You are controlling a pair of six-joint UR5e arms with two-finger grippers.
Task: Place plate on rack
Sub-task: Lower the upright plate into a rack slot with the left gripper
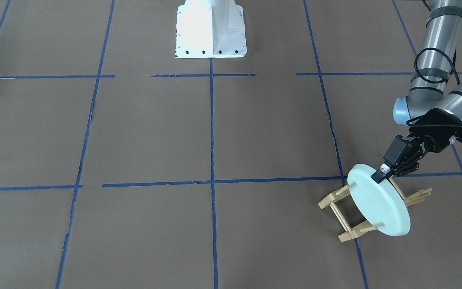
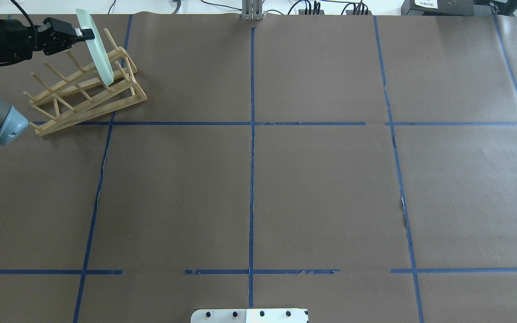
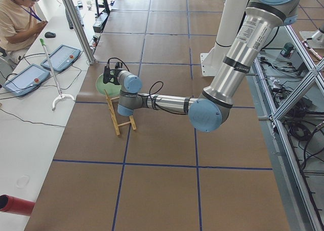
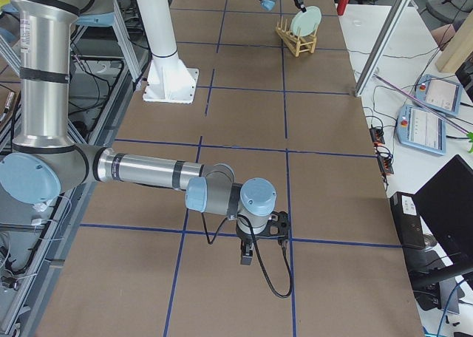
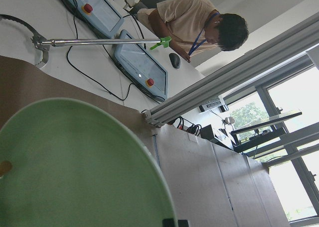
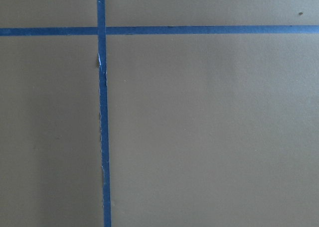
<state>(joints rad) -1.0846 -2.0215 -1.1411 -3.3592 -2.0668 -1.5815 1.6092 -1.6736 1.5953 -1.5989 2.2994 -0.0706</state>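
The pale mint-green plate (image 1: 379, 202) stands on edge, tilted, in the light-wood rack (image 1: 345, 212), between pegs near the rack's end. In the overhead view the plate (image 2: 98, 51) sits at the far left of the table in the rack (image 2: 85, 96). My left gripper (image 1: 381, 173) is shut on the plate's upper rim; it also shows in the overhead view (image 2: 84, 33). The left wrist view shows the plate's inside (image 5: 75, 162) filling the lower left. My right gripper (image 4: 247, 257) hangs low over the table far from the rack; I cannot tell if it is open or shut.
The white robot base (image 1: 211, 32) stands at the middle of the robot's side. Blue tape lines (image 6: 102, 112) cross the brown table cover. An operator (image 3: 17, 15) sits beside control pendants (image 3: 61, 56) on the white bench past the rack.
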